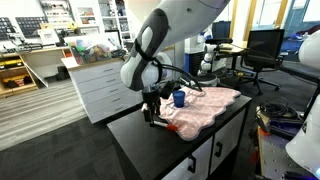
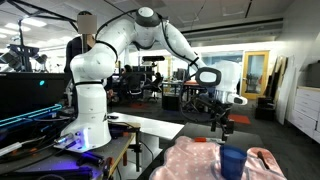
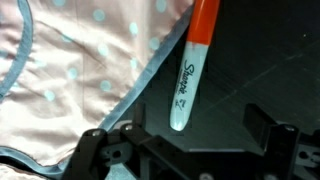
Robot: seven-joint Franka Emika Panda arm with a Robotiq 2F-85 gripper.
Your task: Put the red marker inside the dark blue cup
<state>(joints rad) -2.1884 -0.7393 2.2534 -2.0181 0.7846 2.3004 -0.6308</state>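
My fingers [image 3: 270,130] stand wide apart and hold nothing. The red Sharpie marker [image 3: 190,70] lies on the dark tabletop [image 3: 250,60], its white end between them, beside the pink dotted cloth [image 3: 90,60]. The dark blue cup [image 1: 179,98] stands near, on the cloth; I cannot see inside it.

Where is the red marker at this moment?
In the wrist view the red marker lies on the dark tabletop, just right of the pink cloth, its white end pointing toward the open tool.

White arm [image 2: 120,35] — rounded glossy segments, dark joint bands, black cable [image 1: 185,72] alongside, black boxy hand [image 1: 152,112]
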